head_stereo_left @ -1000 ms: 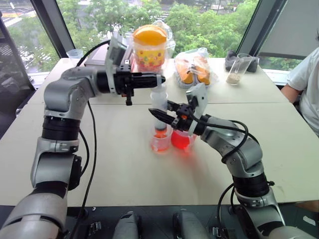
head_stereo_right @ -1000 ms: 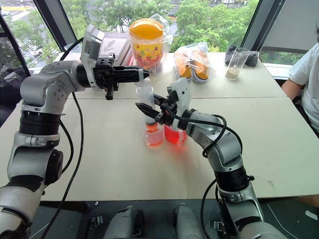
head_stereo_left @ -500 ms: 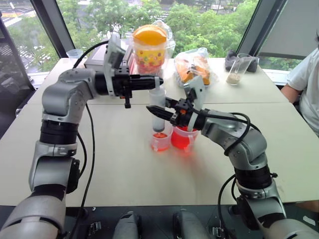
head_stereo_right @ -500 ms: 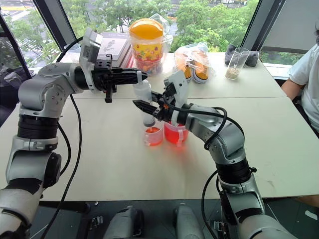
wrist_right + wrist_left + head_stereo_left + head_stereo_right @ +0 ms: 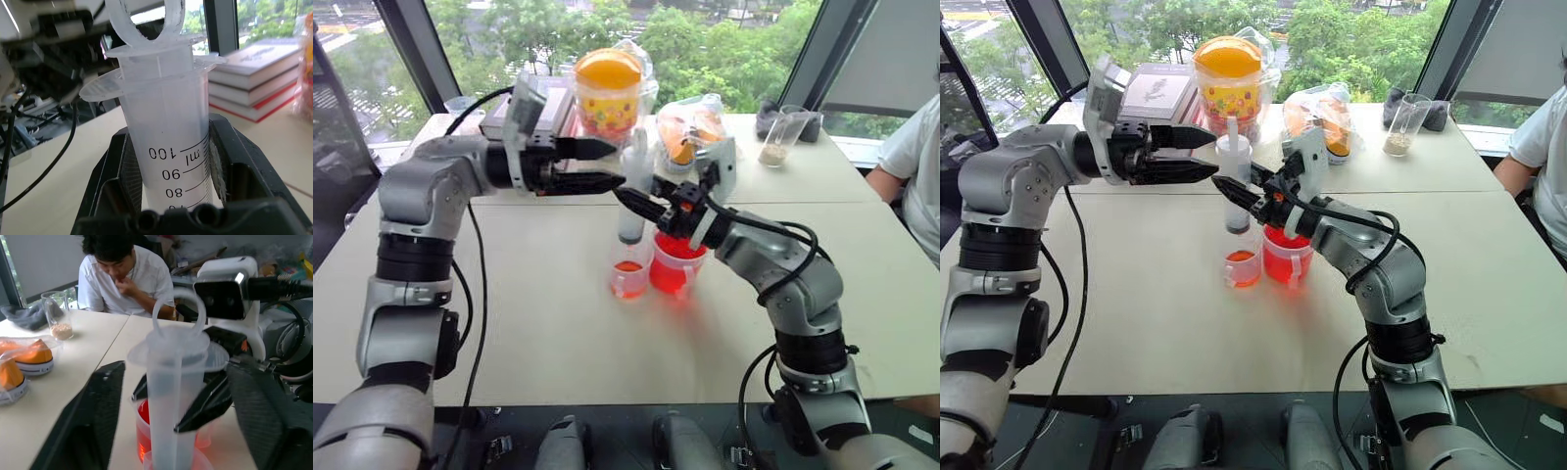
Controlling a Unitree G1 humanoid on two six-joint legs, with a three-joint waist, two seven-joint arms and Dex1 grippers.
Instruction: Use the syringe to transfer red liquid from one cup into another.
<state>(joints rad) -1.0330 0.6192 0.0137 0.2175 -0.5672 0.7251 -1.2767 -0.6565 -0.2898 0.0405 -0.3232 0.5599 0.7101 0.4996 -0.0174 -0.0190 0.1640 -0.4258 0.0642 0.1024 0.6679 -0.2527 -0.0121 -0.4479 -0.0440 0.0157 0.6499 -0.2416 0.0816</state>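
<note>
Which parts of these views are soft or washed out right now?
Left wrist view: the syringe is fairly clear, but the left gripper fingers are blurred at close range. Right wrist view: the barrel marks read sharply, while the books behind are soft and the window is bright. Head views: daylight from behind, and the red liquid glows.

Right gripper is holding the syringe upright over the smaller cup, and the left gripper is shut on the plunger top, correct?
Not quite. The left gripper is open, its fingers apart on either side of the plunger, as the left wrist view shows. The rest holds: the right gripper grips the syringe upright over the smaller cup.
</note>
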